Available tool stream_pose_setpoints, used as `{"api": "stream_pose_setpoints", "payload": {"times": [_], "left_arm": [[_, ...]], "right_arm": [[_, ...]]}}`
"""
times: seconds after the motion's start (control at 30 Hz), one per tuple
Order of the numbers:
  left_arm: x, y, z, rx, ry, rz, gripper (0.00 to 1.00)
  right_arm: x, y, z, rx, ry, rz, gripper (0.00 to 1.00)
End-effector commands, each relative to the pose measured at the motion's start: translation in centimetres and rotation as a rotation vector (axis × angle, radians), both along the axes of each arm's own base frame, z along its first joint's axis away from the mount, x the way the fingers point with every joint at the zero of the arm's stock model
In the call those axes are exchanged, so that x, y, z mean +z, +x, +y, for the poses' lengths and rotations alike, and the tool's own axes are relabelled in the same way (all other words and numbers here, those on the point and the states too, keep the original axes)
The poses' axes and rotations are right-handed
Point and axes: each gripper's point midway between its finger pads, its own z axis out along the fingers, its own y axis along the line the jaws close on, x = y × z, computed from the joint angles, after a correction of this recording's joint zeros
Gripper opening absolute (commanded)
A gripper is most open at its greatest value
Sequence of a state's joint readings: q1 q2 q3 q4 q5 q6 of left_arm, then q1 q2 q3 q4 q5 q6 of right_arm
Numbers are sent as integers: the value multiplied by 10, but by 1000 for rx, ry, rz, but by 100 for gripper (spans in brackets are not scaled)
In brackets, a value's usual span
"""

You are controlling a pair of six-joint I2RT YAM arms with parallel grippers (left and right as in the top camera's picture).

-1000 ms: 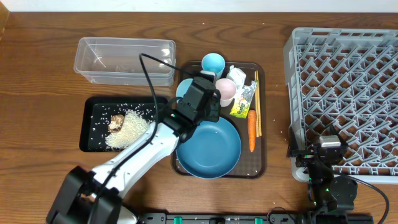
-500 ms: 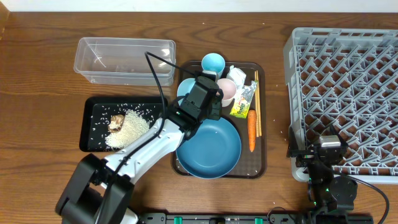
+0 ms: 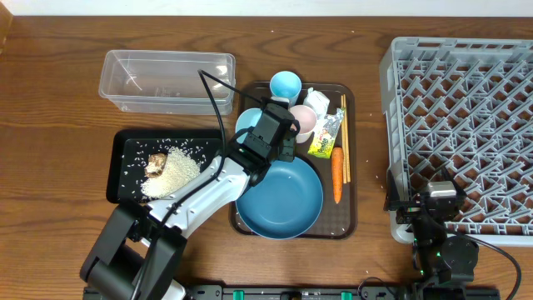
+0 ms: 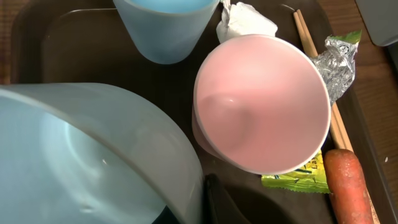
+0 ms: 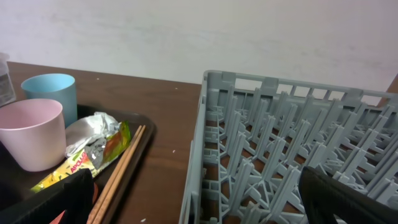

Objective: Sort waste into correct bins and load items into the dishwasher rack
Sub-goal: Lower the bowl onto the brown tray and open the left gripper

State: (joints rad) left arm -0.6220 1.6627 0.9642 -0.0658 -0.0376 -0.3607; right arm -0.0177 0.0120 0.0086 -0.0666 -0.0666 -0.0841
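Left hand [image 3: 280, 140]: I see it pinched narrow on the rim of the bowl [image 4: 93, 162], over the brown tray [image 3: 351, 218].
Bowl: on that tray's left side, just beside the pink cup [image 4: 261, 118].
Cups: pink cup upright, blue cup [image 4: 165, 25] right behind it.
Plate [image 3: 283, 200]: fills the tray's near half.
Tray's right side: paper [image 3: 316, 102], wrapper [image 3: 325, 137], carrot [image 3: 337, 173], chopsticks [image 3: 344, 137].
Black tray [image 3: 125, 142]: holds rice [image 3: 171, 175] and a brown lump [image 3: 155, 165].
Tub [image 3: 166, 55]: just beyond the black tray.
Right hand [image 3: 435, 197]: I read it spread wide, gripping nothing, at the rack's [image 3: 462, 125] near-left corner.
Rack: on the surface [image 3: 50, 125], far right.
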Motion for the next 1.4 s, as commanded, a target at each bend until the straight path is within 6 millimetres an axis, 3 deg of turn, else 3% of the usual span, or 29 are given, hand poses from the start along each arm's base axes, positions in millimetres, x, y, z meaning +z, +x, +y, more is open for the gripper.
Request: {"api": "stream_pose_setpoints", "payload": {"times": [0.0, 0.1, 0.6, 0.83, 0.93, 1.1, 1.2, 1.37], "left_arm": [[4, 6, 3, 7, 23, -27, 8], [4, 6, 3, 7, 23, -26, 17], [8, 6, 3, 7, 17, -33, 17], [44, 0, 8, 8, -17, -81, 17], [63, -11, 16, 8, -22, -88, 35], [91, -36, 33, 8, -21, -86, 75], [105, -51, 44, 8, -20, -86, 89], [132, -65, 55, 13, -50, -134, 92]], "right_arm": [[-1, 0, -3, -15, 8, 0, 99], [-1, 0, -3, -15, 8, 0, 99], [-1, 0, -3, -15, 8, 0, 99], [-1, 0, -3, -15, 8, 0, 99], [-1, 0, -3, -15, 8, 0, 99], [-1, 0, -3, -15, 8, 0, 99], [-1, 0, -3, -15, 8, 0, 99], [-1, 0, -3, -15, 8, 0, 99]]}}
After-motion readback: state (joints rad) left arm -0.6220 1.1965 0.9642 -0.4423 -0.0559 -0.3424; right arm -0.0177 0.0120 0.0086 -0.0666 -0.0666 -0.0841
